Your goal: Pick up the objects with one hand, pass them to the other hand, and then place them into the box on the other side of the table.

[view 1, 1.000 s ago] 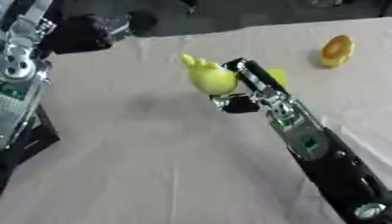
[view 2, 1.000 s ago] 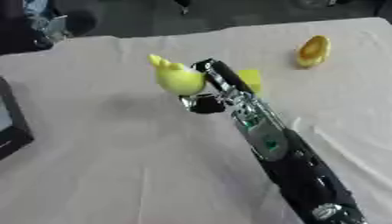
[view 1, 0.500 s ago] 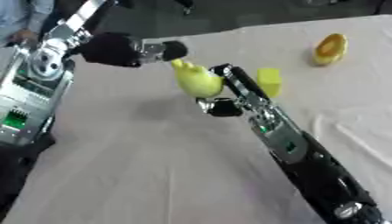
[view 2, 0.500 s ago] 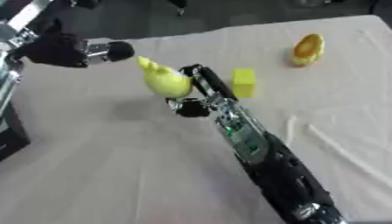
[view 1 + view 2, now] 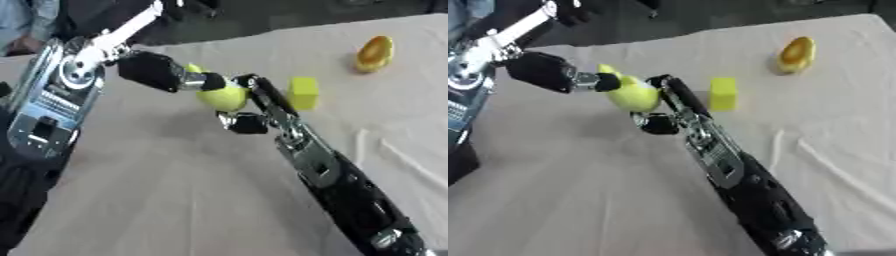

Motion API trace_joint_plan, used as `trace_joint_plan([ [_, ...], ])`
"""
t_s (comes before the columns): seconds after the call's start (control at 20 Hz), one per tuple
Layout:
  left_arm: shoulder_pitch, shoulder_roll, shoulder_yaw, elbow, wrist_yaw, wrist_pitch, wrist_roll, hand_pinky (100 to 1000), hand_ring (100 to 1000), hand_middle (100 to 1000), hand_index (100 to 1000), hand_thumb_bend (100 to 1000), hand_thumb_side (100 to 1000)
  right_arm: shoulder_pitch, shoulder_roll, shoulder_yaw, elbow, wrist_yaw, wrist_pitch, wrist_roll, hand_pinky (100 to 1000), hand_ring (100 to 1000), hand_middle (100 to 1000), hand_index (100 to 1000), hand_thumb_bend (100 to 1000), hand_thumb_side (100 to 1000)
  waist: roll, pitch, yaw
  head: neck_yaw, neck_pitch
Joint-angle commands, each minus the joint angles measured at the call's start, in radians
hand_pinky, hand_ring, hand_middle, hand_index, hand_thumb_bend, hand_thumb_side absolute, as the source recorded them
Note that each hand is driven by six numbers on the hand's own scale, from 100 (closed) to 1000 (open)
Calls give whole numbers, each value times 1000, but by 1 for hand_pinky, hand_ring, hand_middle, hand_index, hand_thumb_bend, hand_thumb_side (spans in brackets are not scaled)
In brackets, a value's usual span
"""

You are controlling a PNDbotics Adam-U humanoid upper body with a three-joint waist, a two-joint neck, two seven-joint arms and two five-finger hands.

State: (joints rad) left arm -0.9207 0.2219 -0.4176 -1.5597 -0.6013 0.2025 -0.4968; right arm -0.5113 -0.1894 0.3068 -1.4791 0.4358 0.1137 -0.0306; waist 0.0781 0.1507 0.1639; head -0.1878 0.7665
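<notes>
Your left hand (image 5: 157, 71) comes in from the left over the beige cloth-covered table (image 5: 157, 200), dark room behind; its fingers are above the yellow pear (image 5: 629, 93), not yet touching it. Pear sits mid-air above the cloth, long axis tilted, narrow end up-left. Your right hand (image 5: 254, 102) is curled round it. Right of that: yellow block (image 5: 304, 93), then orange-yellow fruit (image 5: 374, 53) on the cloth

Yellow-green fruit (image 5: 224, 97); yellow block (image 5: 304, 92); orange-yellow obj (image 5: 374, 53); beige cloth (image 5: 175, 190).
</notes>
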Motion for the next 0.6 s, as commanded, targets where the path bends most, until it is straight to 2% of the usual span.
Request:
trace_joint_plan([
  [0.05, -33, -6, -3, 35, -49, -13, -45, 839, 835, 842, 867, 708, 517, -23, 6, -2, -9, 11, 2, -14, 792, 666, 462, 557, 136, 100, 13, -29, 2, -3, 3],
  [0.25, -50, -20, -13, 87, -129, -40, -98, 847, 842, 846, 866, 666, 488, -28, 16, 0, -10, 17, 5, -19, 791, 666, 462, 557, 135, 100, 14, -29, 0, -4, 3],
  [0.45, -56, -28, -17, 124, -219, -81, -154, 850, 846, 846, 860, 596, 421, -32, 20, 2, -13, 15, 7, -15, 792, 666, 463, 557, 132, 100, 13, -29, 0, -4, 3],
  [0.6, -57, -31, -12, 133, -270, -106, -178, 853, 849, 848, 859, 563, 410, -33, 20, 3, -19, 9, 6, -14, 792, 665, 462, 557, 131, 100, 12, -28, -1, -3, 3],
])
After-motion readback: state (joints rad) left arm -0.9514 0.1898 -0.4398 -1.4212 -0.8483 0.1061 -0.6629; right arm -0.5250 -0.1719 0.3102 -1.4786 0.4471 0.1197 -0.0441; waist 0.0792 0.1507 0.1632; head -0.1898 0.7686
